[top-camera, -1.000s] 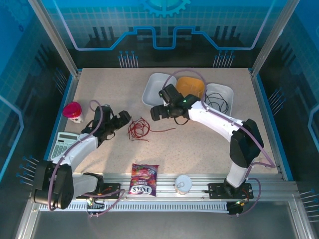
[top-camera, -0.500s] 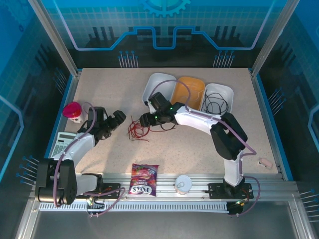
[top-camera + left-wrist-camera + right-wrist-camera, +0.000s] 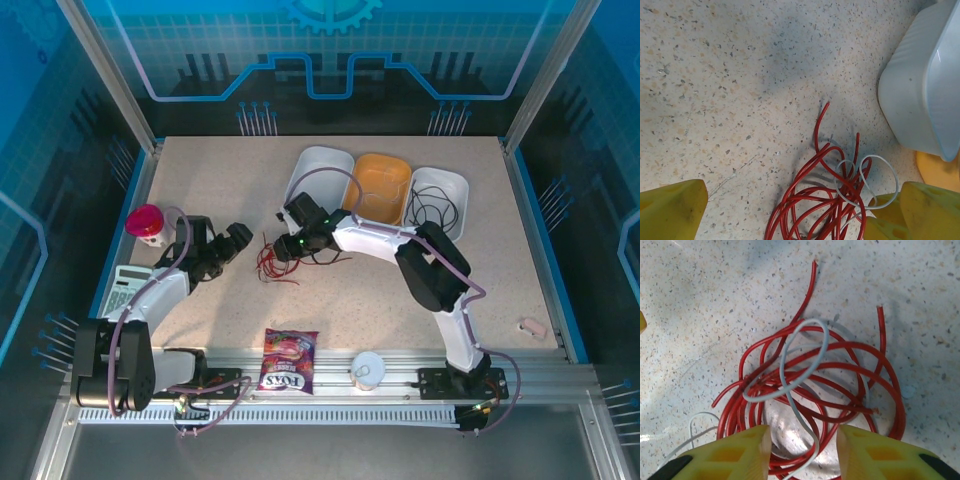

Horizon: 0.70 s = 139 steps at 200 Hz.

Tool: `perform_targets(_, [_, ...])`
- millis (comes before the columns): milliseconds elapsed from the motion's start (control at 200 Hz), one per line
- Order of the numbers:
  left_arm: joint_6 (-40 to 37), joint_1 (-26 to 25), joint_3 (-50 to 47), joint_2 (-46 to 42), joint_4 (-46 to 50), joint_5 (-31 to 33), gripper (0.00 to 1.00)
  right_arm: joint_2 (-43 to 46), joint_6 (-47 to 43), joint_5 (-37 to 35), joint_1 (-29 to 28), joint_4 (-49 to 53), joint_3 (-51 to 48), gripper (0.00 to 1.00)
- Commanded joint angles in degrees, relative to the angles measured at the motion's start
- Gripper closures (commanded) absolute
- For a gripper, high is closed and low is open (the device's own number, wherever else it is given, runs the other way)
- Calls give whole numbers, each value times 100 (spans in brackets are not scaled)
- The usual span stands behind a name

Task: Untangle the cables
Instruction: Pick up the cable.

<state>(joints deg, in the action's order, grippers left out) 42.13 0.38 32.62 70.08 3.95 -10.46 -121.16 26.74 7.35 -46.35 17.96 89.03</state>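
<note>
A tangle of red cables (image 3: 270, 263) lies on the speckled table left of centre, with a whitish wire (image 3: 801, 362) looped through it. In the right wrist view the red cables (image 3: 840, 375) spread just ahead of my right gripper (image 3: 802, 455), which is partly closed and low over them, its fingers either side of the near loops. My right gripper (image 3: 283, 247) sits at the tangle's right edge. My left gripper (image 3: 240, 238) is open just left of the pile. In its view the red cables (image 3: 812, 205) and white wire (image 3: 875, 185) lie between its fingers (image 3: 672, 210). A black cable (image 3: 430, 205) rests in the right bin.
A white bin (image 3: 318, 172), an orange bowl (image 3: 385, 185) and a second white bin (image 3: 455, 185) line the back. A pink cup (image 3: 146, 222) and calculator (image 3: 125, 288) sit at the left. A snack bag (image 3: 288, 360) and white cup (image 3: 367, 370) lie near the front rail.
My right arm has swung left from the bins and come down onto the red tangle. The left gripper drew back slightly to the left, then stayed still.
</note>
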Motion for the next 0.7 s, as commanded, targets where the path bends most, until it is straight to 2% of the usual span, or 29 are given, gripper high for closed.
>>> perform_targets(0, [96, 80, -89, -11, -141, -200, 1, -127, -127, -72, -80, 50, 219, 62])
perform_targets(555, [111, 83, -116, 58, -249, -286, 1, -368, -212, -184, -84, 242, 503, 77])
perform_targets(690, [112, 77, -107, 62, -251, -282, 1, -451, -256, -208, -80, 302, 570, 77])
